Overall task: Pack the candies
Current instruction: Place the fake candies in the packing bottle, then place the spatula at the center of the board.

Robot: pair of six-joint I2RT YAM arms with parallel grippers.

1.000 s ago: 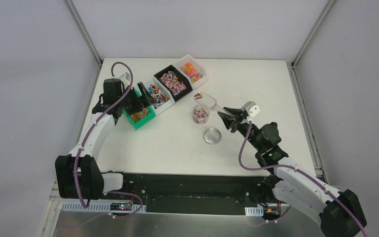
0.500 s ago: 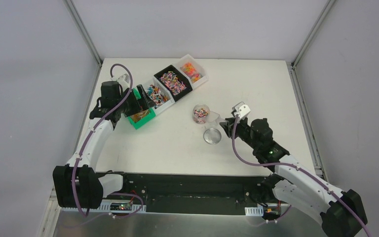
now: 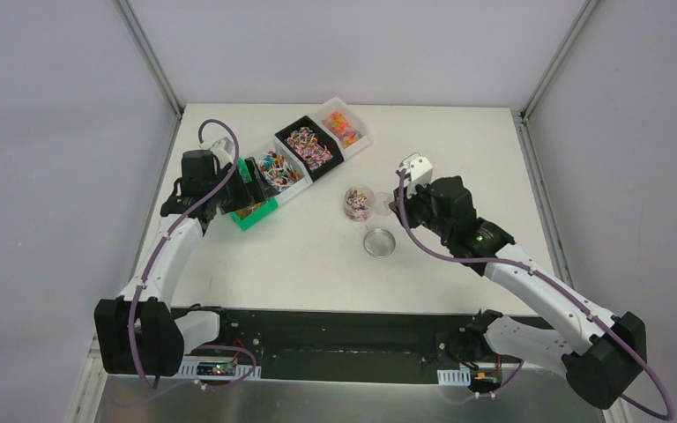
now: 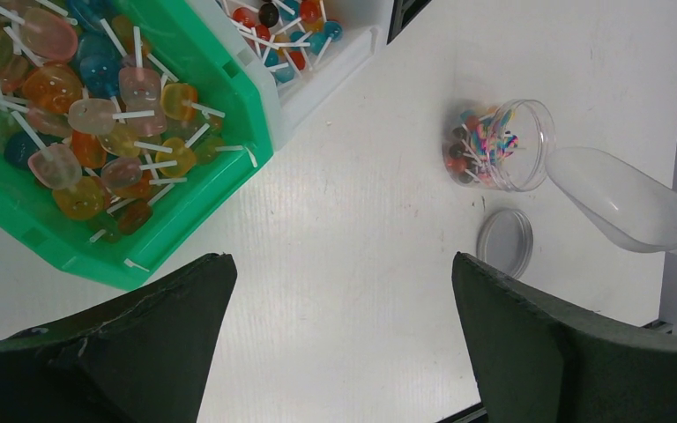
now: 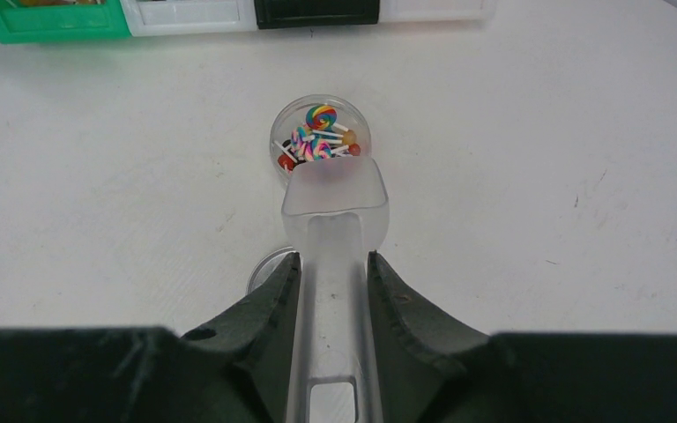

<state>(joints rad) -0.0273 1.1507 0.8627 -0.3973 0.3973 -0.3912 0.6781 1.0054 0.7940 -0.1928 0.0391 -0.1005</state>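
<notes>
The candies are small lollipops. Some fill the green bin (image 4: 203, 141) as a heap (image 4: 97, 115), and some lie in the clear jar (image 3: 357, 203), also seen in the left wrist view (image 4: 498, 145) and the right wrist view (image 5: 317, 141). My right gripper (image 5: 333, 260) is shut on the handle of a clear plastic scoop (image 5: 335, 203). The scoop looks empty, and its mouth is at the jar's right side (image 3: 381, 205). My left gripper (image 4: 344, 264) is open and empty, above the table beside the green bin (image 3: 254, 210).
The jar's round lid (image 3: 379, 242) lies flat on the table just in front of the jar. A row of bins runs diagonally at the back: a white bin (image 3: 278, 172), a black bin (image 3: 308, 145) and another white bin (image 3: 345, 126), all holding candies.
My right arm has swung round and brought the scoop from above the jar down to the jar's right side. The scoop held candies before and now looks empty. My left arm has barely shifted.
</notes>
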